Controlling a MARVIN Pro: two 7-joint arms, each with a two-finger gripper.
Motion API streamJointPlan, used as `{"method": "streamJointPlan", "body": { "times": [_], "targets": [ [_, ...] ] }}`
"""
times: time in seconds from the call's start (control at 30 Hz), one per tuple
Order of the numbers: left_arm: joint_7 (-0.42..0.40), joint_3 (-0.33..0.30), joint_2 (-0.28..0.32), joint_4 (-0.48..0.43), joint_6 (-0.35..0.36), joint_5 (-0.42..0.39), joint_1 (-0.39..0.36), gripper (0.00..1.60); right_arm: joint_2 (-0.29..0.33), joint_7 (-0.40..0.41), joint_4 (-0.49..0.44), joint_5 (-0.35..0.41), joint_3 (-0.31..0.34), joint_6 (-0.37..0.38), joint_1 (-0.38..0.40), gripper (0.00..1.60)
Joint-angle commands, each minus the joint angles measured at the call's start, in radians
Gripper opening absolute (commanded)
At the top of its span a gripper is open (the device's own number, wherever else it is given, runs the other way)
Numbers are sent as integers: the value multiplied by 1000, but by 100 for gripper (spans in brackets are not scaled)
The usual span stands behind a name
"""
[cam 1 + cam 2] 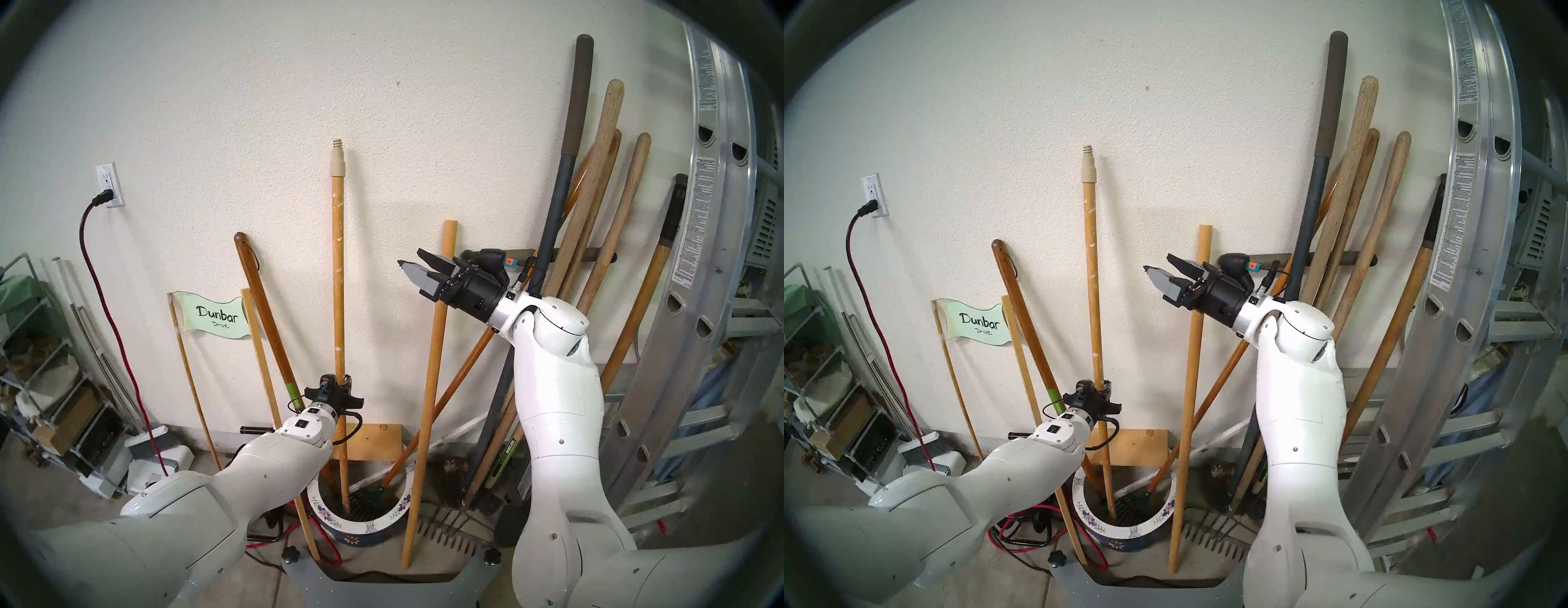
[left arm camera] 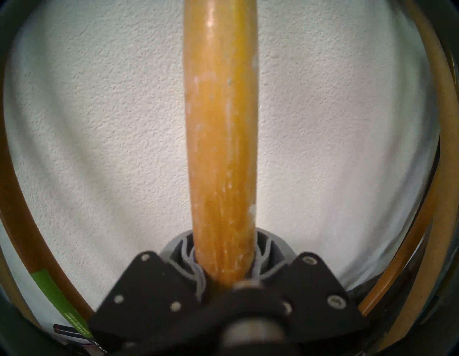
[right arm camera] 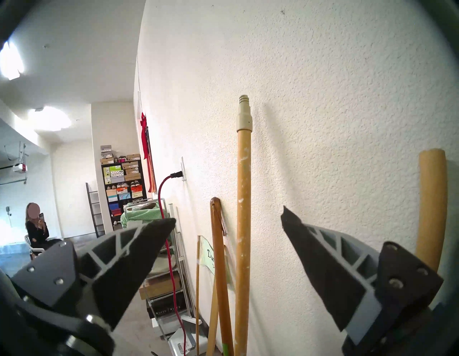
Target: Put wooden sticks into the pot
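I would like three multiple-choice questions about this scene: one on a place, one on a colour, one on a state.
1. Where is the lower end of the paint-flecked yellowish wooden pole with the cream threaded tip?
A. on the floor
B. inside the round flowered ceramic pot
C. on a shelf

2. What colour is the cord at the wall outlet?
A. red
B. blue
C. white

3. How is the right gripper?
A. shut on the plain yellowish wooden pole
B. shut, empty
C. open, empty

Answers: 1 B, the pole's foot stands within the pot's rim; 2 A, the cord is red; 3 C, its fingers are spread and nothing is between them.
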Motion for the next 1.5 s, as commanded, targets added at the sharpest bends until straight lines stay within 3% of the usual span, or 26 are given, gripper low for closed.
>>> {"method": "streamJointPlan", "body": {
  "times": [0.0,0.07,0.13,0.2,0.27,0.37,0.43,0.47,0.57,0.6,0.73,0.8,0.83,0.9,1.03,1.1,1.47],
  "targets": [
    [-27,-2,-62,97,-27,-1,-67,8,3,7,2,5,2,-1,8,160],
    [-49,-2,-71,126,-33,-6,-78,28,5,9,3,6,2,-1,9,160],
    [-54,-1,-81,149,-41,-6,-86,14,6,12,4,7,2,0,10,160],
    [-58,-1,-92,171,-46,-7,-94,16,7,14,2,8,2,3,11,160],
    [-81,0,-103,203,-52,-12,-104,38,7,16,1,8,2,5,10,160],
    [-78,0,-115,226,-62,-12,-111,34,7,17,-2,7,3,5,8,160],
    [-77,-1,-123,242,-67,-14,-115,43,8,18,-5,7,3,7,7,160],
    [-95,-1,-137,291,-83,-19,-129,57,8,20,-7,6,5,8,6,160],
    [-95,-1,-137,291,-83,-19,-129,57,8,20,-7,6,5,8,6,160],
    [-108,-3,-135,296,-91,-21,-128,78,9,22,-6,7,5,7,6,160],
    [-108,-3,-135,296,-91,-21,-128,78,9,22,-6,7,5,7,6,160],
    [-108,-4,-135,300,-96,-23,-127,87,9,23,-6,7,5,7,6,160],
    [-92,-4,-141,308,-102,-22,-128,109,8,23,-7,7,5,7,6,160],
    [-98,-5,-145,321,-105,-26,-131,132,7,23,-6,7,6,6,6,160],
    [-111,-6,-145,332,-103,-28,-133,138,5,21,-7,6,7,5,5,160],
    [-106,-10,-144,332,-117,-32,-130,160,5,19,-9,5,8,6,4,160],
    [-118,-8,-96,268,-227,-25,-84,160,8,17,6,4,8,5,14,160]
  ]
}}
